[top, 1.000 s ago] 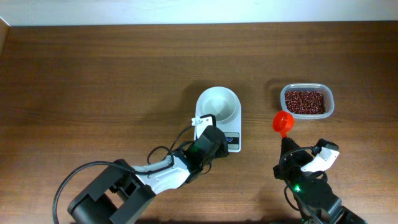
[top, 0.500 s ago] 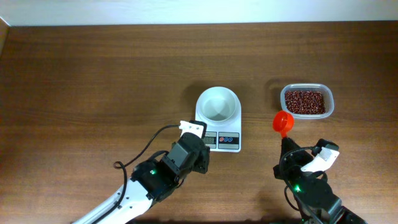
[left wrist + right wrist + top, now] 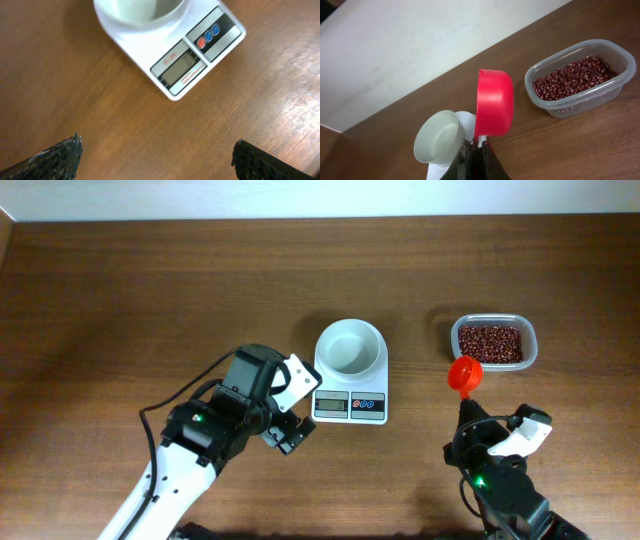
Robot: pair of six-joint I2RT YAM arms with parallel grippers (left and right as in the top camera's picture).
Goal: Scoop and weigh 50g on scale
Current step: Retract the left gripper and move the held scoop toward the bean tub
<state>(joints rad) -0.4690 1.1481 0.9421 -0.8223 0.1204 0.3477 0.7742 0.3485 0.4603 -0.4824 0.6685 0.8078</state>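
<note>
The white scale (image 3: 350,392) carries an empty round white bowl (image 3: 350,347); both also show in the left wrist view, scale (image 3: 172,55) at the top. The dark red-brown beans (image 3: 490,342) fill a clear tub to the right, beans (image 3: 570,77). My right gripper (image 3: 468,418) is shut on the handle of a red scoop (image 3: 464,374), which hangs in the air just left of the tub's near corner; no beans show in it. In the right wrist view the scoop (image 3: 494,102) stands above my gripper (image 3: 477,156). My left gripper (image 3: 292,406) is open, left of the scale, holding nothing; its fingertips (image 3: 57,157) stand wide apart.
The clear plastic tub (image 3: 527,360) sits at the right on a brown wooden table (image 3: 150,290). A pale wall runs along the table's far edge. The left arm's body and cable lie at the near left.
My left gripper has drawn back from the scale's front to its left and has opened. The right gripper with the scoop has shifted slightly right.
</note>
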